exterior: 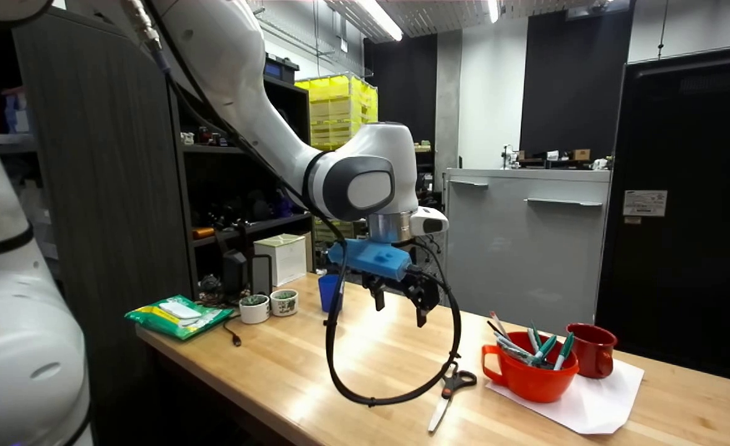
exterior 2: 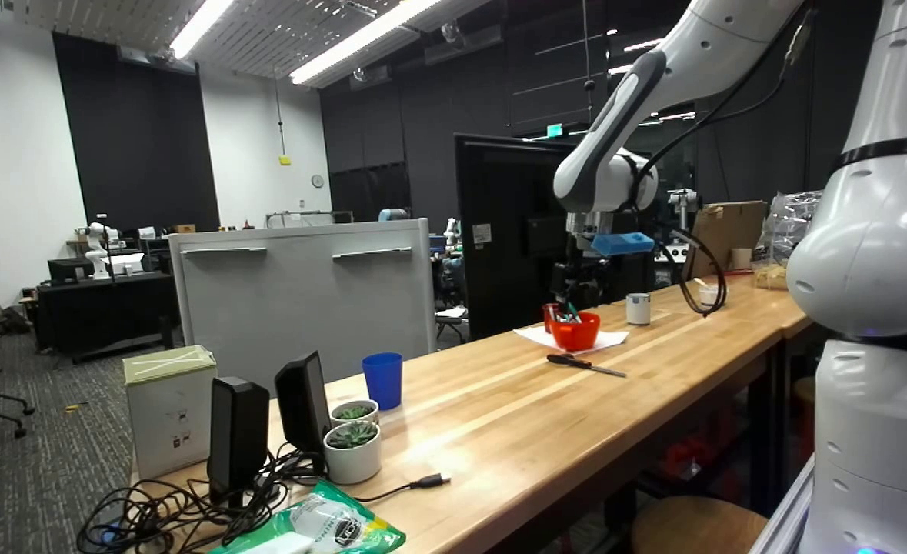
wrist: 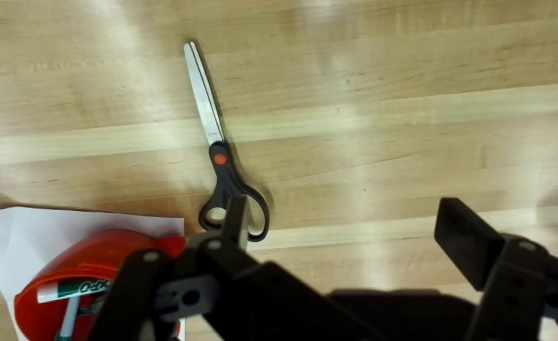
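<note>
Bearing "EXPO", a marker (wrist: 73, 290) sits in the orange-red mug (wrist: 103, 248).

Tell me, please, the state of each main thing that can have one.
Jaws: open, nothing between them
Scissors: closed, lying flat
Orange cup: upright, holding markers
Red mug: upright
Blue cup: upright
White container: upright
White pots: planted
Speakers: standing
White box: closed
Cable plug: unconnected
Green packet: lying flat, sealing unclear

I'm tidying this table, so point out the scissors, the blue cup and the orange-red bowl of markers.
Scissors (wrist: 219, 159): in the wrist view, orange pivot dot.
Blue cup (exterior 2: 382, 383): in an exterior view, side wall.
Orange-red bowl (exterior: 530, 383): in an exterior view, outer wall.
</note>
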Tool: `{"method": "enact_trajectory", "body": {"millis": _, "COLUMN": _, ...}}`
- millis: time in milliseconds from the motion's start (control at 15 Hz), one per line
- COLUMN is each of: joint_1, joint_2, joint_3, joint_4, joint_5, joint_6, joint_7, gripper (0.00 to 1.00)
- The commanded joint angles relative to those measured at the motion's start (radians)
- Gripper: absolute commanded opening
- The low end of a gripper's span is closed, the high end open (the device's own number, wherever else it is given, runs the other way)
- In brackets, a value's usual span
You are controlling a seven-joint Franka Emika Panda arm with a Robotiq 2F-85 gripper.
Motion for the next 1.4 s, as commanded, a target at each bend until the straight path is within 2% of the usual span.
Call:
{"method": "enact_trajectory", "body": {"millis": 0, "joint_1": -0.006, "joint_2": -0.002, "joint_3": 0.009, "joint_4": 0.001, "joint_5": 0.001, "joint_6": -0.003, "joint_7": 0.001, "gripper": 1.0}}
{"method": "enact_trajectory", "body": {"millis": 267, "joint_1": -0.007, "joint_2": 0.034, "joint_3": 0.007, "joint_4": 0.022, "joint_5": 0.004, "joint_6": 0.006, "joint_7": 0.006, "gripper": 1.0}}
{"method": "enact_trajectory", "body": {"millis": 1333, "joint_1": -0.073, "joint_2": 0.415, "joint_3": 0.021, "joint_4": 0.318, "joint_5": 0.023, "joint_6": -0.007, "joint_7": -0.005, "gripper": 1.0}}
